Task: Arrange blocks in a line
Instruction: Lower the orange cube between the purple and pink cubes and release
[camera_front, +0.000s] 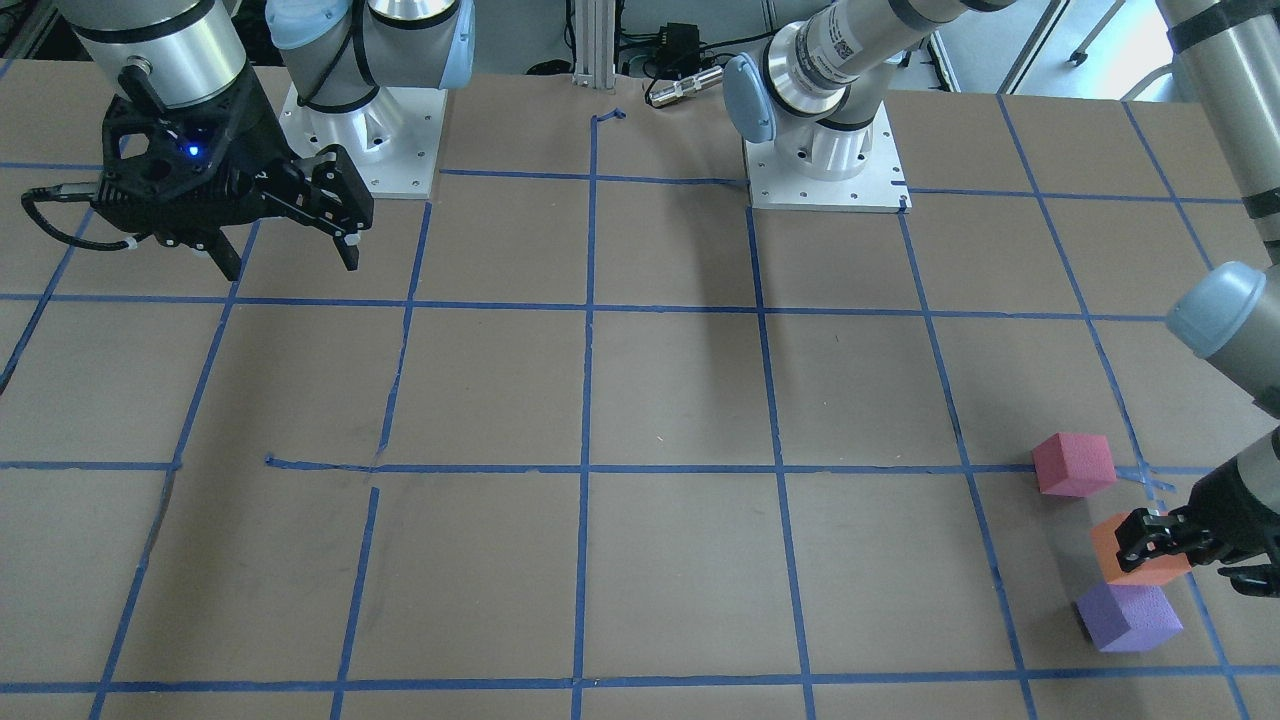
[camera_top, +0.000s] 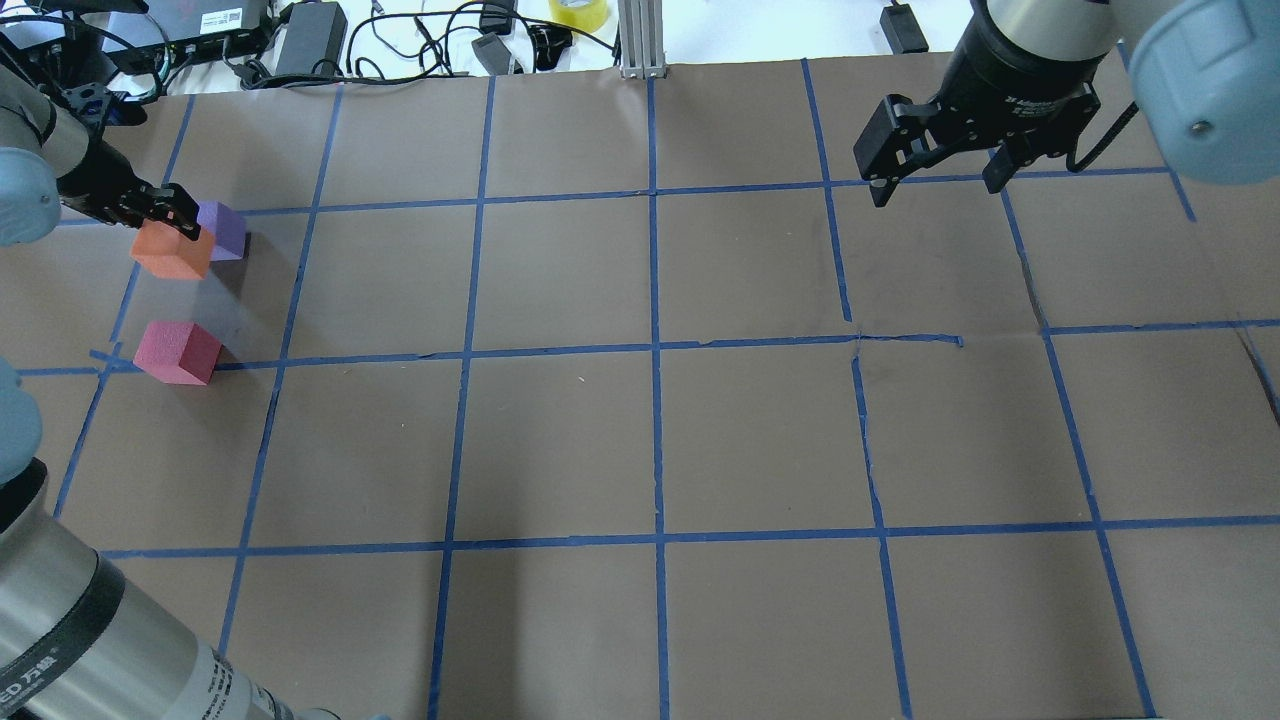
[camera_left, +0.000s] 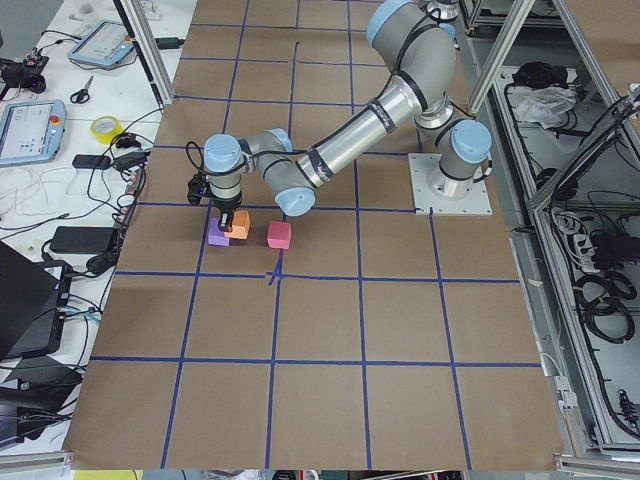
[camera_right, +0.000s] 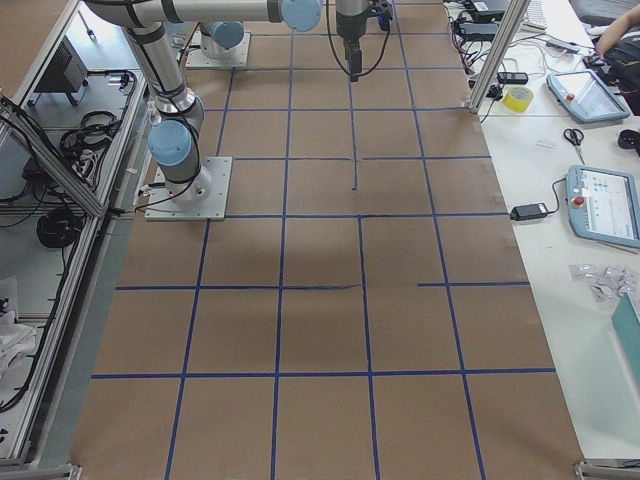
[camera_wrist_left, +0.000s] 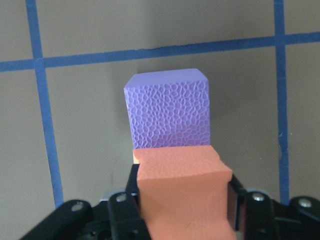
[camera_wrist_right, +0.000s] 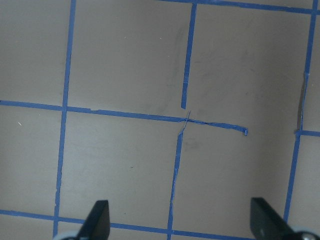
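STEP: setting orange block (camera_top: 172, 252) beside purple block (camera_top: 222, 230), far left of table | LEFT: left gripper (camera_top: 160, 210) pinching orange block | pinkish-red block (camera_top: 178, 352) nearer, apart | RIGHT: right gripper (camera_top: 935, 180) spread, empty, hovering far right | NEXT: probably release, then bring pinkish-red block into line

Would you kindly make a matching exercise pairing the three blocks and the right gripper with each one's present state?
Things:
1. orange block
2. purple block
3. pinkish-red block
4. right gripper

States:
a. standing apart from the other two
b. held by the left gripper
c. open, holding nothing
d. right beside the held block

Pairs: 1-b, 2-d, 3-a, 4-c
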